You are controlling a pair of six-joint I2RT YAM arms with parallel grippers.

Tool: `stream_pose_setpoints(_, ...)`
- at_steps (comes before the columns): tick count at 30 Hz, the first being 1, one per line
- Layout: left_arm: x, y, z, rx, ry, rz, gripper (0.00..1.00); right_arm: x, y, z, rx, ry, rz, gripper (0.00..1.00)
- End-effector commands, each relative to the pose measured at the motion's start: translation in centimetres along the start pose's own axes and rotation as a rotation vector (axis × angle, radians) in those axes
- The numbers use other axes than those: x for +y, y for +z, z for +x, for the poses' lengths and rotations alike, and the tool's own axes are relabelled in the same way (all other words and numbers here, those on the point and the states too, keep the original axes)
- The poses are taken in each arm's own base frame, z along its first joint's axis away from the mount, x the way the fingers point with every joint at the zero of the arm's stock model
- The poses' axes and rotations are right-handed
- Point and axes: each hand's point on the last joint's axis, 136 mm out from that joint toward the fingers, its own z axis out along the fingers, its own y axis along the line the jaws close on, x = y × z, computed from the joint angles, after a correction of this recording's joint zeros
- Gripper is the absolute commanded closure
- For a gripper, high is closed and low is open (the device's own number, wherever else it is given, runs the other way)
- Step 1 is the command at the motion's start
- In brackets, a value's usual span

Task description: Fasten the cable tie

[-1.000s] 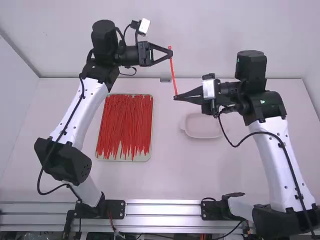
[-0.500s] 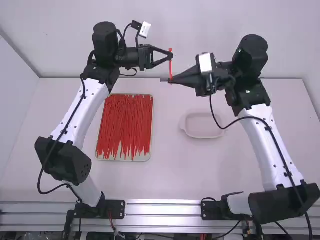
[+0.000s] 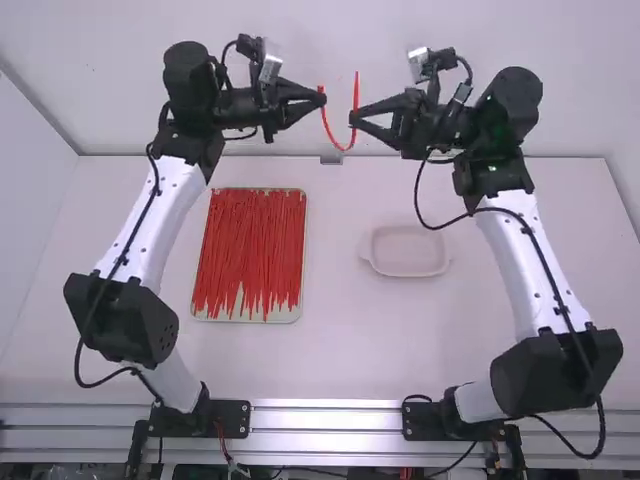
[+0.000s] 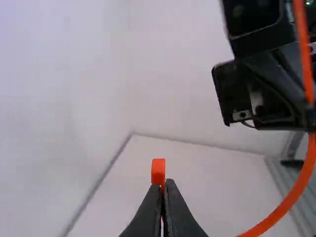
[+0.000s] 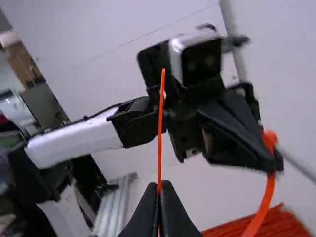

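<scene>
While the red cable tie [image 3: 338, 146] hangs bent into a U in the upper middle of the high view, well above the white table [image 3: 340, 330], each of its ends sits in a gripper. At the upper left of the bend, the left gripper [image 3: 319, 96] is pinched tight on the strap just below the square head [image 4: 158, 170], which stands clear above the fingertips in the left wrist view. Just to the right, the right gripper [image 3: 352, 117] is clamped on the other leg of the U, and a long tail end [image 5: 161, 128] rises straight up past its fingers. Head and tail are near each other but not touching. The step in hand is probably feeding the tail tip into the head's slot. To do that well, the left gripper should likely hold the head steady while the right one turns the tip toward the opening and eases it in slowly. The free length above the right fingers may flex, so gripping nearer the tip might help. Which way the slot faces cannot be told. Lower in the high view, a tray [image 3: 304, 260] of spare ties [image 3: 250, 255] lies at centre left and a white dish [image 3: 405, 252] at centre right.
</scene>
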Motion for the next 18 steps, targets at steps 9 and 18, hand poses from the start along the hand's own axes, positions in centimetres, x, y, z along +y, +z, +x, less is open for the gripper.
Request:
stream_pose_setpoints(9, -1.1, 0.1, -1.5, -0.034, 0.224, 0.032, 0.98, 2.4, 3.0, 2.7, 0.113, 0.293, -0.113, 1.00)
stream_pose_setpoints(18, -2.1, 0.0, -1.9, -0.049, 0.335, 0.084, 0.98, 0.0, 2.8, 4.4, 0.107, 0.431, -0.023, 1.00)
